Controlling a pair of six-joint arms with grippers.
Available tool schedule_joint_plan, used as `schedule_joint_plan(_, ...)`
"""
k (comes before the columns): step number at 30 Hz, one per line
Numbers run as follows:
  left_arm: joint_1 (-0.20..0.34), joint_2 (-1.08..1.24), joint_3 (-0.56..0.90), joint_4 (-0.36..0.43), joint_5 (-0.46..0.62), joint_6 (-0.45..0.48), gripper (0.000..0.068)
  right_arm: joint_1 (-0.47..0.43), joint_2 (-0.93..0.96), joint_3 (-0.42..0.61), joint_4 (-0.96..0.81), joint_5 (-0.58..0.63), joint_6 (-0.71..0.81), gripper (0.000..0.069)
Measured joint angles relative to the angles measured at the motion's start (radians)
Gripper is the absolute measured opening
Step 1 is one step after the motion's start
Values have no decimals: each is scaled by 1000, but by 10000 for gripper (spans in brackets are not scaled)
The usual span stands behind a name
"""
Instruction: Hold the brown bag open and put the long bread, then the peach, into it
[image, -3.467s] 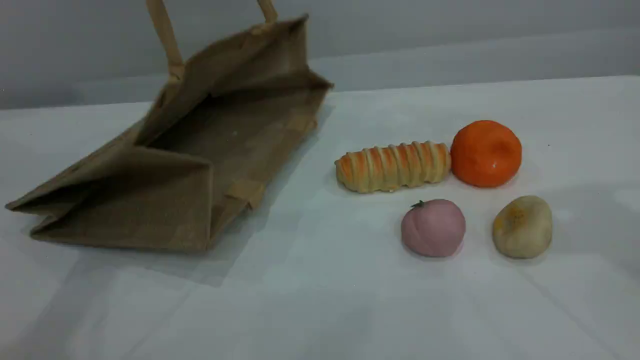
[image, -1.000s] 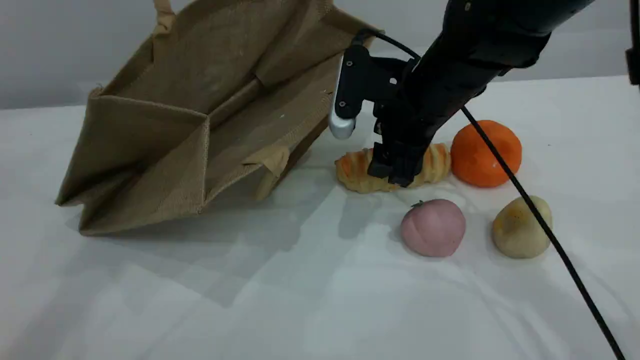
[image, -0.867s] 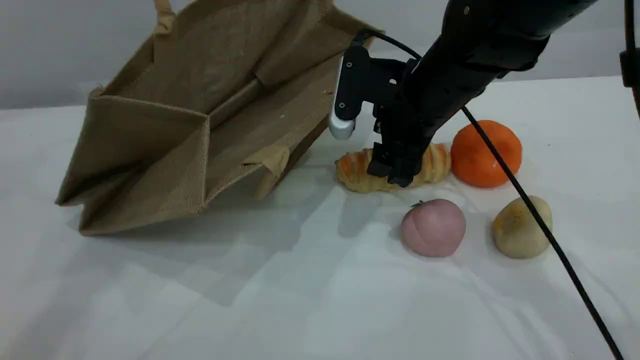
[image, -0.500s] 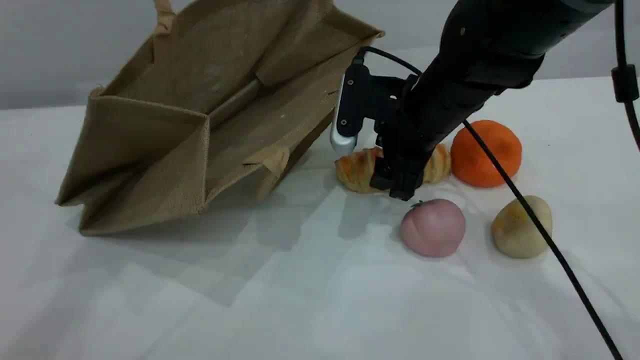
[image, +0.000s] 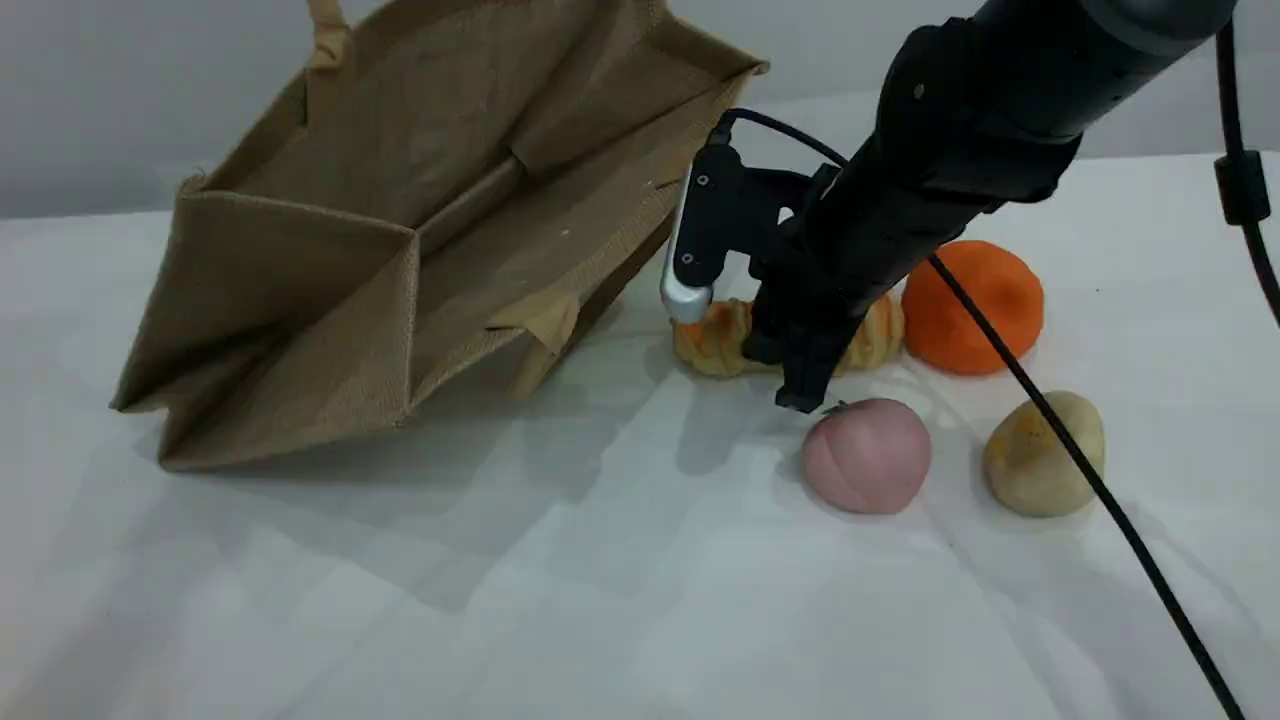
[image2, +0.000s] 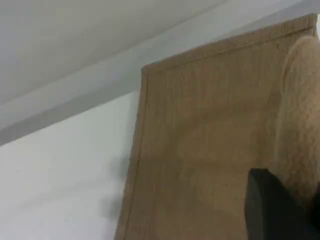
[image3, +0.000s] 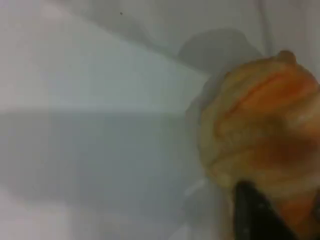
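The brown bag (image: 400, 200) lies tilted on the table at the left, its mouth gaping toward the camera. One beige handle (image: 328, 30) runs out of the top edge. The left wrist view shows the bag's wall (image2: 200, 150) and that padded handle (image2: 300, 120) running into my left gripper's dark fingertip (image2: 270, 210), which is shut on it. My right gripper (image: 795, 360) is down over the middle of the long bread (image: 715, 340), jaws closed on it; the striped bread (image3: 260, 135) presses against a fingertip (image3: 255, 215). The pink peach (image: 866, 455) sits just in front of that gripper.
A bright orange fruit (image: 975, 305) sits right of the bread, partly behind the arm. A lumpy yellowish-beige round item (image: 1045, 452) lies right of the peach. A black cable (image: 1100, 480) slants from the right arm across it to the bottom right.
The bag was raised by its handle and now holds still. The right gripper has sunk lower over the bread, and its jaws have closed on it.
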Motion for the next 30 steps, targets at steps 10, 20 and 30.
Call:
schedule_joint_plan(10, 0, 0, 0, 0, 0, 2, 81, 0, -116, 6, 5, 148, 154, 75)
schedule_joint_plan(20, 0, 0, 0, 1, 0, 22, 81, 0, -324, 5, -124, 356, 472, 63)
schedule_joint_plan(30, 0, 0, 0, 1, 0, 23, 81, 0, -441, 3, -495, 678, 1008, 60)
